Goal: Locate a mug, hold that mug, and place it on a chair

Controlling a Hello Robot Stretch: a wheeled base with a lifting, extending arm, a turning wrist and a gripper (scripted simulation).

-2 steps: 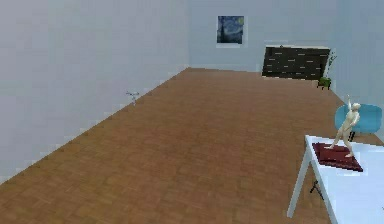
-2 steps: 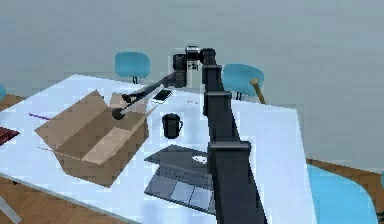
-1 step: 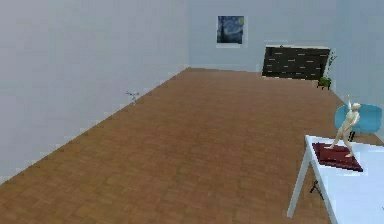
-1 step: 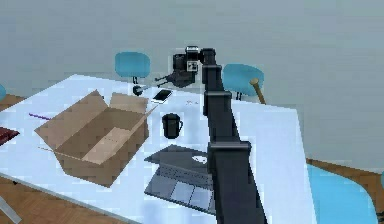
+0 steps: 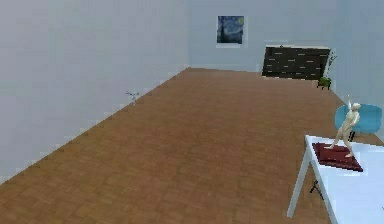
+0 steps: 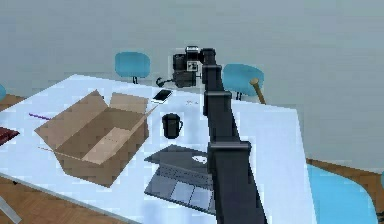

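here, open cardboard box (image 6: 95, 140), dark mug (image 6: 173, 125) just beside

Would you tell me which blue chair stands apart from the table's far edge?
The blue chair in the arm side view's bottom right corner, by the table's right end; the left chair and middle chair line its far edge.

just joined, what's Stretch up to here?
Stretch's arm reaches across the white table, hand near the far edge. A dark mug stands on the table beside the arm, next to a cardboard box and a laptop. Blue chairs sit beyond the table. Can't tell whether the hand holds anything.
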